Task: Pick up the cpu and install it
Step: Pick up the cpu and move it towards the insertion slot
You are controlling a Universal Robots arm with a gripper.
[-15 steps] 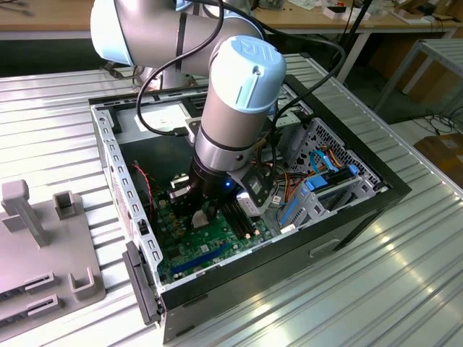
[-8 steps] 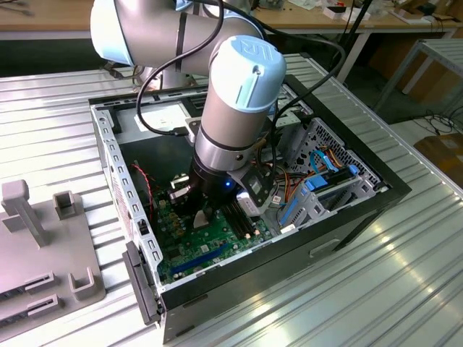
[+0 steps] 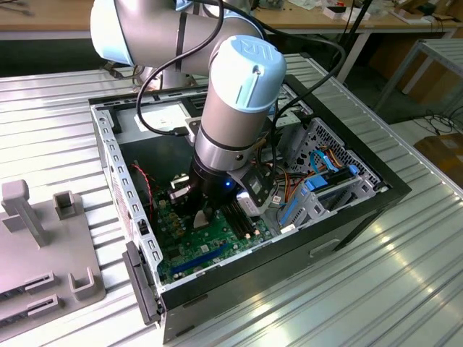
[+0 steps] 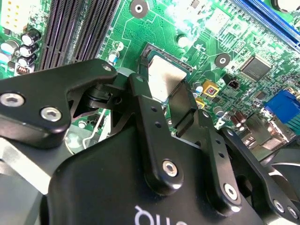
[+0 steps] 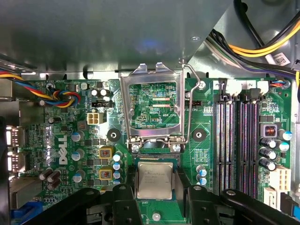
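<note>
You are working in a robotics lab or workshop. Directly below the gripper (image 3: 205, 217) an open computer case (image 3: 239, 278) stands on a ribbed metal table (image 3: 405, 289). To one side of the gripper lies a grey parts fixture (image 3: 43, 246). Well behind it run wooden workbenches (image 3: 43, 14).

Ribbed metal tabletop (image 3: 376, 289), wooden workbench (image 3: 43, 18) behind, cardboard box (image 3: 445, 155) on the floor.

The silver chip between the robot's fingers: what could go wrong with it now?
The gripper holds the cpu right at the socket. If it goes down tilted or off-square, it might not seat and the socket could be hurt. The open metal frame stands close by; the arm might bump it.
</note>
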